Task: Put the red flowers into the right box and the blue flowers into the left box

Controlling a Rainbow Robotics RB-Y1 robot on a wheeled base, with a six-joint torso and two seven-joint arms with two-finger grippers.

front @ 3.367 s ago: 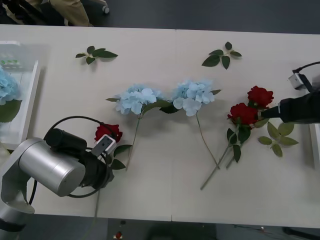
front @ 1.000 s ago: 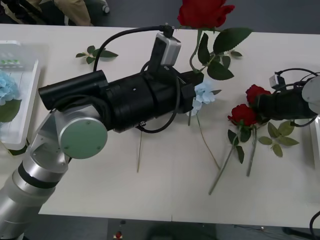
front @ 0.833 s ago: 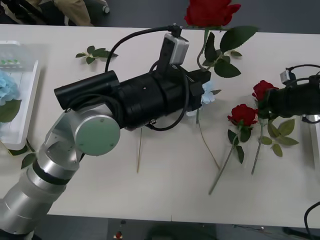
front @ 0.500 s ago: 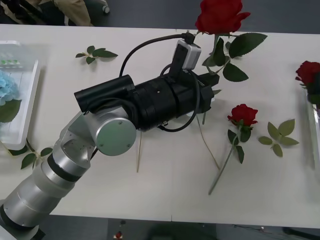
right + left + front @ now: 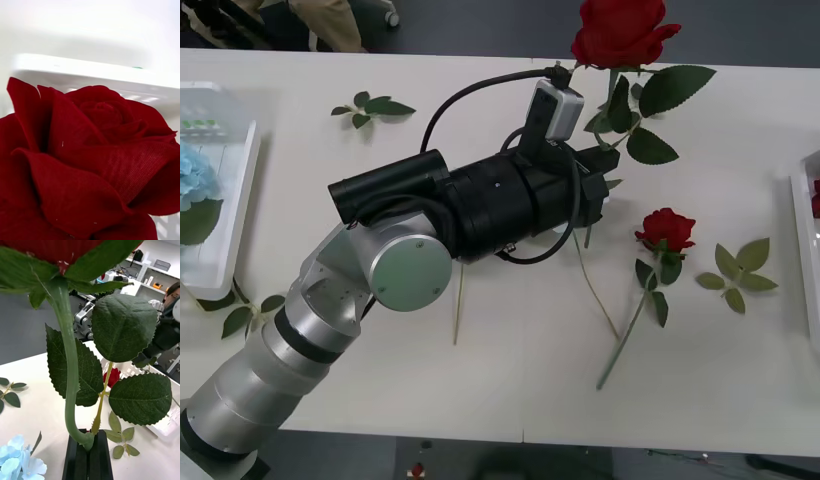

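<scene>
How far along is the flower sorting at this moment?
Done: one blue flower lies in the left box.

In hand: the left pincer is shut on a red rose's stem, held up above the table; another rose sits close before the right wrist camera at the right box.

Left: one red rose on the table and two blue flowers under the left arm.

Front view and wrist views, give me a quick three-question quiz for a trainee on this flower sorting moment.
1. True or false: the left end effector is shut on a blue flower's stem.
2. How many red flowers lie loose on the table? A one, B three, C none.
3. Fill in: the left box already holds a ____ flower.
Key: 1 false, it grips the raised red rose. 2 A, the lone rose. 3 blue.
</scene>
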